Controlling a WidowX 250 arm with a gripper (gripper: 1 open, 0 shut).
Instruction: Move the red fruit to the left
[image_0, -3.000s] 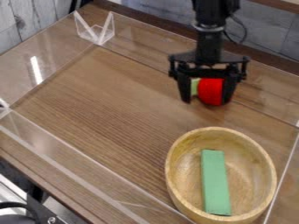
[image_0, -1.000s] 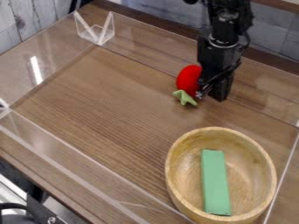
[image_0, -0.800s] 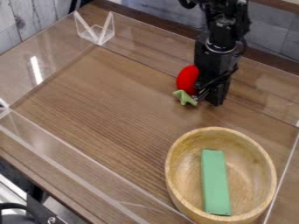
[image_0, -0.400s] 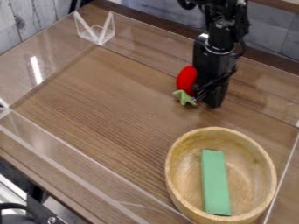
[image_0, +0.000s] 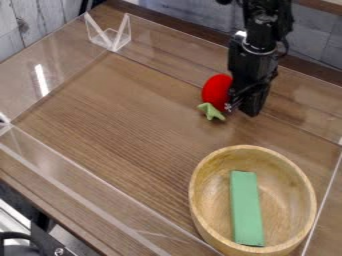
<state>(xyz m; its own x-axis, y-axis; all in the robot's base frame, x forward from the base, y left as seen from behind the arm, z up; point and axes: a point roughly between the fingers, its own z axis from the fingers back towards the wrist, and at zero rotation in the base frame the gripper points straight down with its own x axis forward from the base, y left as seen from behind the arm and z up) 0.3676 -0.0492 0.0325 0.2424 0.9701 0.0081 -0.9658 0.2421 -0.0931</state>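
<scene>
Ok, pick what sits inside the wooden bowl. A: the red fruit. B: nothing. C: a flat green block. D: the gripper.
C: a flat green block lies in the wooden bowl, while the red fruit rests on the table by the gripper.

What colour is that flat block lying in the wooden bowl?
Green, seen clearly in the camera view: the flat block in the wooden bowl.

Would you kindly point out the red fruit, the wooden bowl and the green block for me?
red fruit (image_0: 215, 88), camera view, on its red body left of the jaws.
wooden bowl (image_0: 201, 190), camera view, on its left rim.
green block (image_0: 247, 207), camera view, on its flat top.
</scene>
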